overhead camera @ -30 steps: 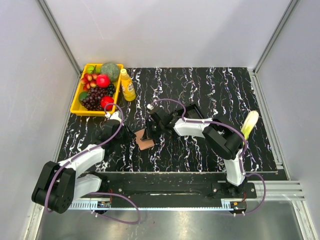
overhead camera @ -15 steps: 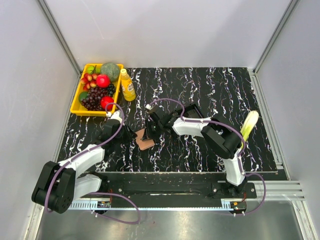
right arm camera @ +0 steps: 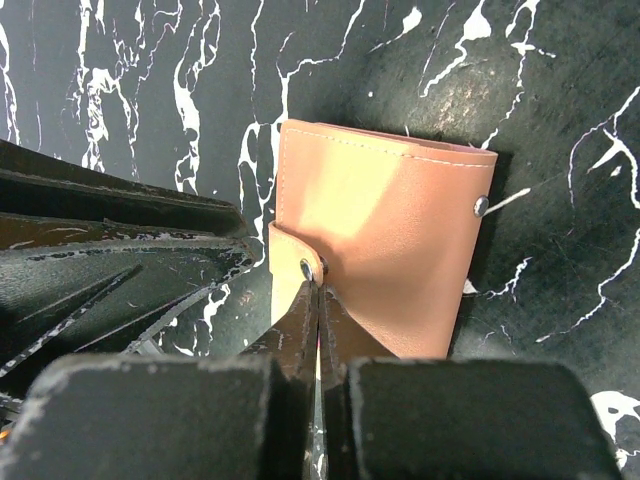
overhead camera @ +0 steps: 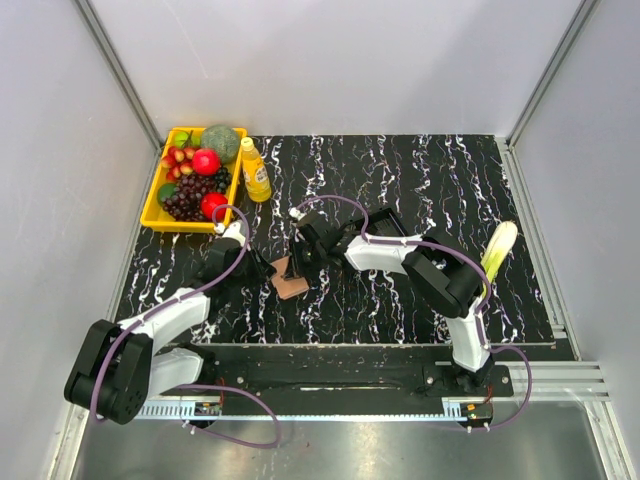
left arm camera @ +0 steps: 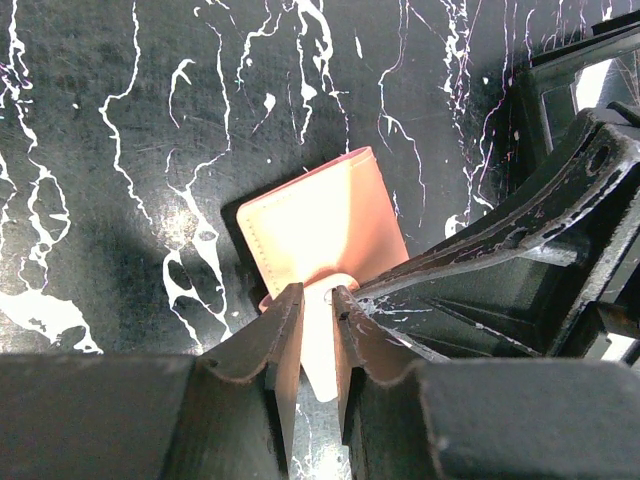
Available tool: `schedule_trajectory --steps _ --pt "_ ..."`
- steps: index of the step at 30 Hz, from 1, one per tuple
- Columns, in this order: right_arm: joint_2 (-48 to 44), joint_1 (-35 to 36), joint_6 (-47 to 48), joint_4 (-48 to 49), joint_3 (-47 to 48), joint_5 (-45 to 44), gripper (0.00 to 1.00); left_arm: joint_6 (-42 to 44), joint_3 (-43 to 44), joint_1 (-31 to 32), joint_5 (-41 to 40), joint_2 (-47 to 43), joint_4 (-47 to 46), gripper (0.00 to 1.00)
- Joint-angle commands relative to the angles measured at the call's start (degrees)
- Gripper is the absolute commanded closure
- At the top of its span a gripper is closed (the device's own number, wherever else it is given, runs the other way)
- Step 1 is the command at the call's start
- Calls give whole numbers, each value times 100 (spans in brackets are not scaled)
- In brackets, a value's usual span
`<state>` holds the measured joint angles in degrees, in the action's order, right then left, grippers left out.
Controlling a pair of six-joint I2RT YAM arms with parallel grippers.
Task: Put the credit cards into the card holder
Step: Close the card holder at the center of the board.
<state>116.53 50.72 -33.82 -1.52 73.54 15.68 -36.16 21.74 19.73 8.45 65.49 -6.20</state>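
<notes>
Tan-brown leather-look card holder (overhead camera: 291,283) lies folded shut and flat on the bench, left of the middle and somewhat nearer the near edge than the far one. Its smooth face has pale stitching along the edges and a small metal rivet at one side. A paler snap tab (right arm camera: 292,262) with a round metal stud is folded over one edge. The left gripper (left arm camera: 317,300) is at the edge of that tab, its fingers narrowly apart. The right gripper (right arm camera: 317,292) is clenched tight, its joined tips touching the tab at the stud; whether it pinches anything cannot be told. The bench top (overhead camera: 430,180) is glossy black with white marble-like veins. A yellow plastic tray (overhead camera: 158,224) of fruit sits at the far left corner, with a yellow bottle (overhead camera: 256,172) just beside it. A pale green-white vegetable (overhead camera: 500,248) lies near the right edge. Plain pale grey walls enclose the bench on three sides.
</notes>
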Motion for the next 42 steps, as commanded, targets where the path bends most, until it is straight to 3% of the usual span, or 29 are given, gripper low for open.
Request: schedule_trajectory --steps 1,15,27,42 --pt "-314 -1 114 405 -40 -30 100 74 15 -30 96 -124 -339 78" --pt "-429 -1 122 451 -32 -65 100 83 15 -21 96 -142 -321 77" --pt "220 -132 -36 196 292 180 100 65 -29 -22 148 -107 -417 78" --pt "379 -229 -406 -340 266 129 100 250 -108 127 439 33 -549 83"
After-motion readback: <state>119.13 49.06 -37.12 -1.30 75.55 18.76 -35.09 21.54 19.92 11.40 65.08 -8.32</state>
